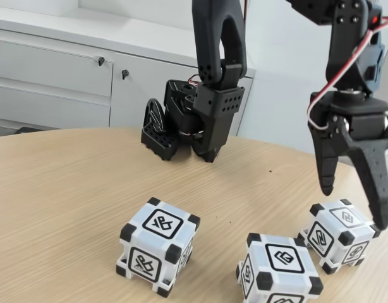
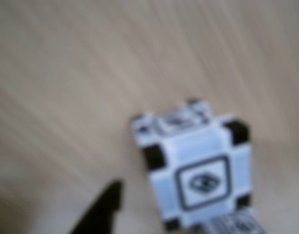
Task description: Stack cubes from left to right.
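— Cubes, left to right in the fixed view?
— Left cube (image 1: pixel 158 253) apart on the table (image 1: pixel 55 189); middle cube (image 1: pixel 279 270) nearest; right cube (image 1: pixel 341 234) beside it.
— Gripper (image 1: pixel 355 208)?
— Spread wide, empty, poised over right cube; wrist view blurred.

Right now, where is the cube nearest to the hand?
In the fixed view, the right cube sits on the table at the right edge, directly under the open hand, beside the middle cube.
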{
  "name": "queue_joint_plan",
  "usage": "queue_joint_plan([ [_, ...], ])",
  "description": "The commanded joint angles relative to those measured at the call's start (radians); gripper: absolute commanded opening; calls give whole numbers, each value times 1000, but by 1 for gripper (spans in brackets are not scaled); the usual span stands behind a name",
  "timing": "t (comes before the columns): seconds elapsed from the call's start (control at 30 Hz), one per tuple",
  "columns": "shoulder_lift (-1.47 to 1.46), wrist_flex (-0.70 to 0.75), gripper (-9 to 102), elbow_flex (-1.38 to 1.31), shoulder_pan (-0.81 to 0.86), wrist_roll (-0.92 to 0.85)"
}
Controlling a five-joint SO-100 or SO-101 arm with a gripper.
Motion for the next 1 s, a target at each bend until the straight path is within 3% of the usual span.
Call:
queue_joint_plan([
  [0.0,-18,-14,43,-46,9,-9],
  [0.97,-115,-32,42,-92,144,-290],
])
